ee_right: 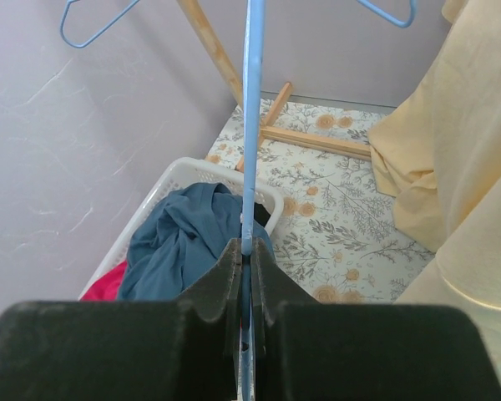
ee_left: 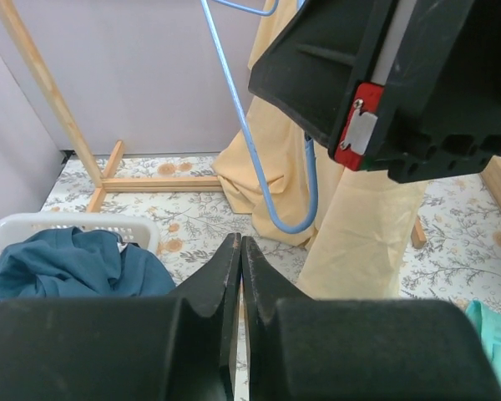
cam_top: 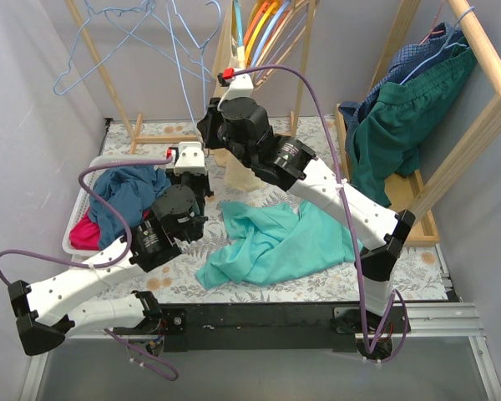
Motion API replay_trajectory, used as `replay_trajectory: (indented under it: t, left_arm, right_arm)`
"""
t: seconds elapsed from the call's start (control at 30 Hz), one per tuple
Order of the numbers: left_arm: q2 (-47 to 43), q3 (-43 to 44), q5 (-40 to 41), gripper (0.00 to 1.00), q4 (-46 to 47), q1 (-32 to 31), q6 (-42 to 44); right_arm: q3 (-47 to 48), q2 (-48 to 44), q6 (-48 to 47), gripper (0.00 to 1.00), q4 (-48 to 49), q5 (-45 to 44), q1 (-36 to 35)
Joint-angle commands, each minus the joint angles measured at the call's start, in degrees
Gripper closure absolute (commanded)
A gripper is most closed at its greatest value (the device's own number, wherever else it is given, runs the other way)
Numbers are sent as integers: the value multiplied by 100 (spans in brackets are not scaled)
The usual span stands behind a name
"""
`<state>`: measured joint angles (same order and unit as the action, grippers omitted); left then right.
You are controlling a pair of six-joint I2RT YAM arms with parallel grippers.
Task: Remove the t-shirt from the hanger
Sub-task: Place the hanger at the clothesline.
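A pale yellow t-shirt (ee_left: 359, 217) hangs down to the table, behind a thin blue hanger (ee_left: 271, 209) whose loop curls in front of it. My right gripper (ee_right: 246, 251) is shut on the hanger's blue wire (ee_right: 252, 125), which runs straight up from the jaws. In the top view the right gripper (cam_top: 210, 125) is at the back centre, above the yellow cloth (cam_top: 244, 177). My left gripper (ee_left: 240, 246) is shut and empty, a little in front of the yellow t-shirt. It sits left of centre in the top view (cam_top: 202, 180).
A teal garment (cam_top: 275, 242) lies crumpled on the floral table. A white basket (cam_top: 77, 219) at the left holds blue and red clothes. A wooden rack (cam_top: 117, 92) with spare blue hangers (cam_top: 92, 58) stands behind. Another rack (cam_top: 484, 100) with green and blue clothes stands at the right.
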<state>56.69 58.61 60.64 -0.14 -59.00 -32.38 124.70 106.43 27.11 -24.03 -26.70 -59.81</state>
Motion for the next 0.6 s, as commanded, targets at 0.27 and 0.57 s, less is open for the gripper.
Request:
replay_trajectory:
  t: [0.27, 0.57]
  left_arm:
    - [-1045, 624, -1501, 58, -1233, -41, -927]
    - [-308, 986, -2338, 36, -1998, -41, -989]
  right_arm:
    - [194, -114, 57, 99, 30, -195, -4]
    - [739, 220, 57, 99, -155, -248, 22]
